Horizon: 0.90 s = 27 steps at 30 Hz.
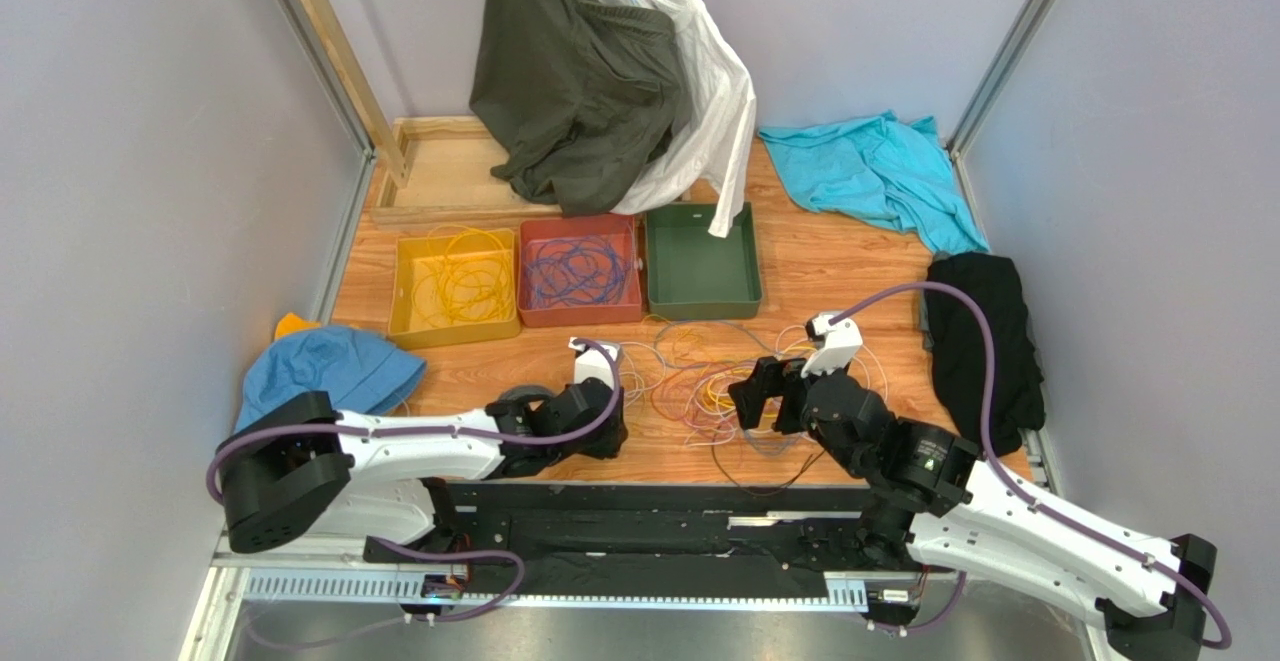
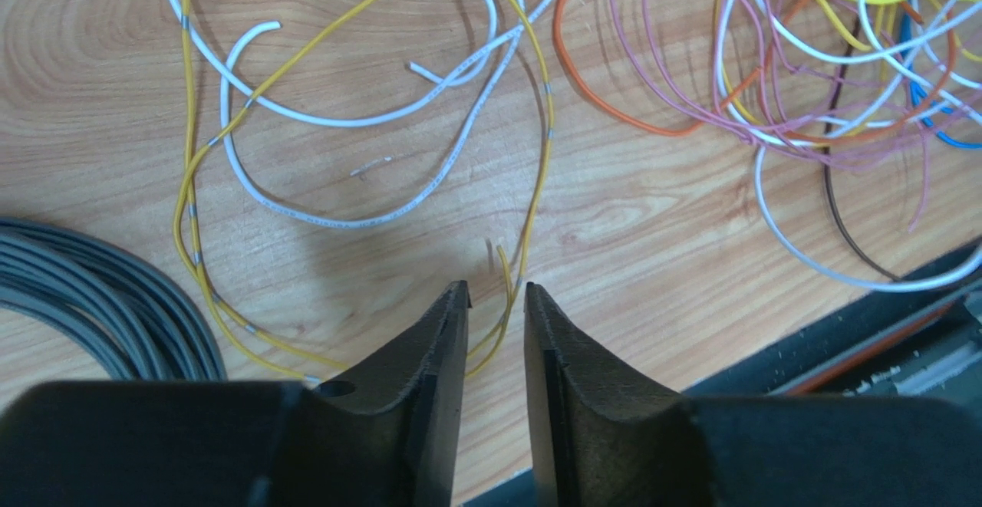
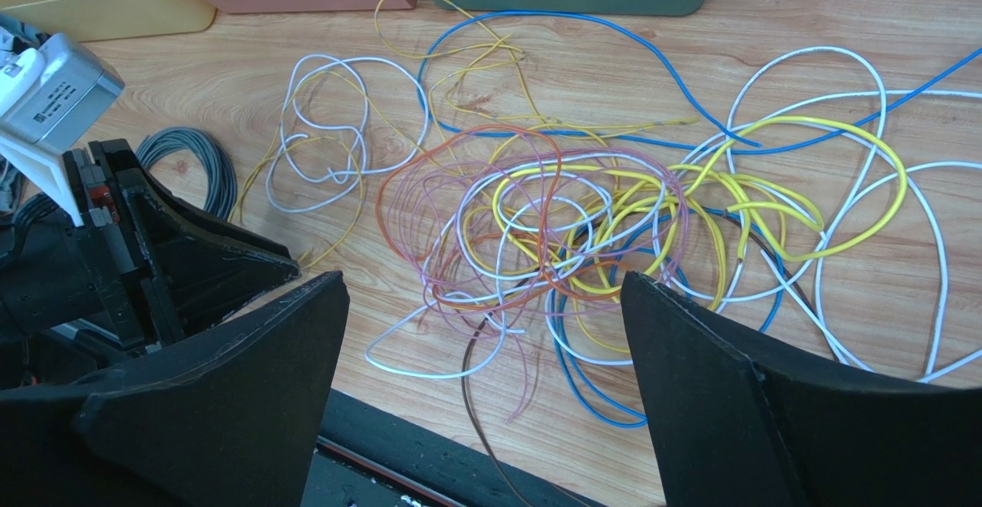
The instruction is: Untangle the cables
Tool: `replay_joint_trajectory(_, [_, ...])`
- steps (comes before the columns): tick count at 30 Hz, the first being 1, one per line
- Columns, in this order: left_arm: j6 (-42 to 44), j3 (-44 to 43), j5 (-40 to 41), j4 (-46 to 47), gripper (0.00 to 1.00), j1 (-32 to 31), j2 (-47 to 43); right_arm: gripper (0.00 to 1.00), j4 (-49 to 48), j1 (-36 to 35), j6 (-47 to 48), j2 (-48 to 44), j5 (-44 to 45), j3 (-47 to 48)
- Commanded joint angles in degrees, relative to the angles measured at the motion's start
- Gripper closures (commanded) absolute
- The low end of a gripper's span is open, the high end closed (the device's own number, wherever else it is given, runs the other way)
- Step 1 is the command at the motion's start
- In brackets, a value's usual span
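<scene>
The cables (image 1: pixel 706 384) lie in a loose tangle on the wooden table between my two arms: yellow, white, purple, orange-red, blue and brown strands (image 3: pixel 565 231). My left gripper (image 1: pixel 616 418) is low at the tangle's left edge, its jaws a narrow gap apart (image 2: pixel 498 288). The end of a yellow wire (image 2: pixel 549 127) lies on the table between the tips, not pinched. A coil of dark grey cable (image 2: pixel 104 300) lies to its left. My right gripper (image 1: pixel 766 391) hangs wide open and empty (image 3: pixel 482 283) over the near side of the tangle.
At the back stand a yellow tray (image 1: pixel 454 334) with yellow wire, a red tray (image 1: pixel 580 315) with blue wire and a green tray (image 1: pixel 703 306). Clothes hang behind them (image 1: pixel 579 69). A blue cloth (image 1: pixel 323 361), a teal cloth (image 1: pixel 879 166) and a black cloth (image 1: pixel 984 324) lie around.
</scene>
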<state>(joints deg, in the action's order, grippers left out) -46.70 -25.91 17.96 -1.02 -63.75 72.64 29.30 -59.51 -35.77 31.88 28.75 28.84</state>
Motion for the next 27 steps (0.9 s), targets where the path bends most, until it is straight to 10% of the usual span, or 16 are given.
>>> replay_joint_trajectory(1, [2.75,-1.24,-2.22,-2.84,0.64,-0.33,-4.87,0.07,-2.4,-0.26,-0.44,-0.41,-0.28,-0.71])
replay_joint_trajectory(10, [2.23,1.47,-4.51,-3.47,0.76,-0.59,-4.7,0.07,-3.02,-0.26,-0.62,-0.68,-0.72,-1.33])
replay_joint_trajectory(22, [1.61,1.83,-3.72,-3.38,0.49,-0.94,-2.59,0.07,-2.58,-0.26,-0.62,-1.47,-0.72,-1.51])
replay_joint_trajectory(27, [1.52,2.01,-4.33,-2.24,0.63,-1.12,0.04,0.07,-2.67,-0.26,-0.71,-1.73,-0.45,-1.94])
